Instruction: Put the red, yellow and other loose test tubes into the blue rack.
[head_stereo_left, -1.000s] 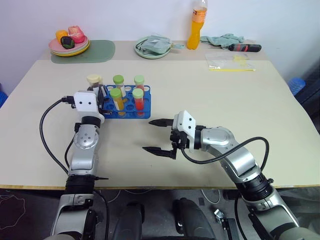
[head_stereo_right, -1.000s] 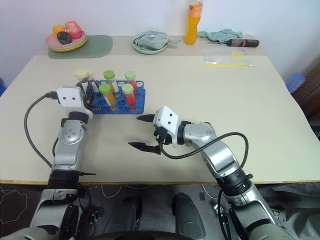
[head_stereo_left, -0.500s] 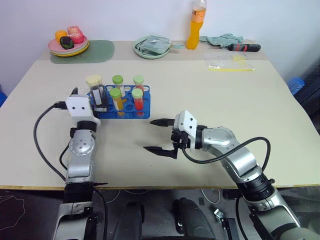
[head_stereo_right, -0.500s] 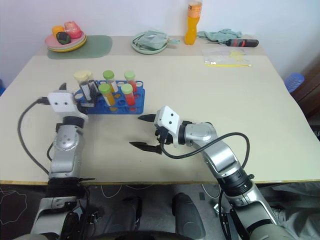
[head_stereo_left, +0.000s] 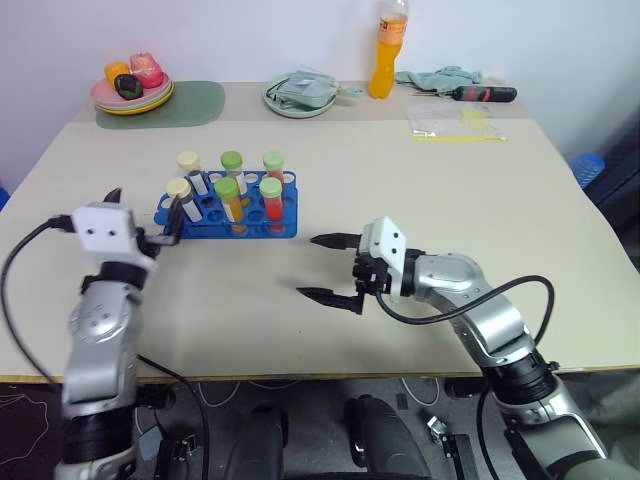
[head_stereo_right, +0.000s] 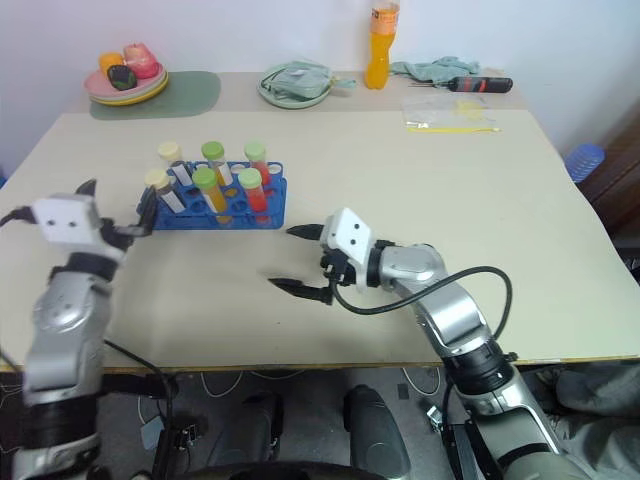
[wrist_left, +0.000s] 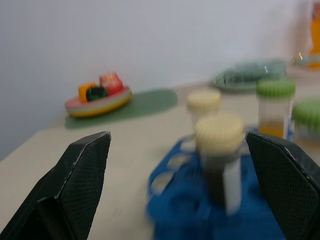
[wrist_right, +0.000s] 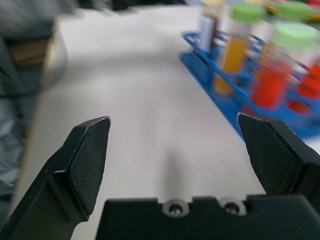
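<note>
A: Where are the clear plastic test tubes sitting?

B: All six are standing upright in the low bright-blue plastic rack (head_stereo_left: 228, 212) on the beige counter (head_stereo_left: 420, 190); the cream-capped dark tube (head_stereo_left: 179, 196) is occupying the end nearest the left gripper (head_stereo_left: 142, 222).

A: Is that gripper grasping anything?

B: No, its black fingers are spread wide and empty, just beside the rack. The right gripper (head_stereo_left: 331, 268) is hovering released too, apart from the rack.
</note>
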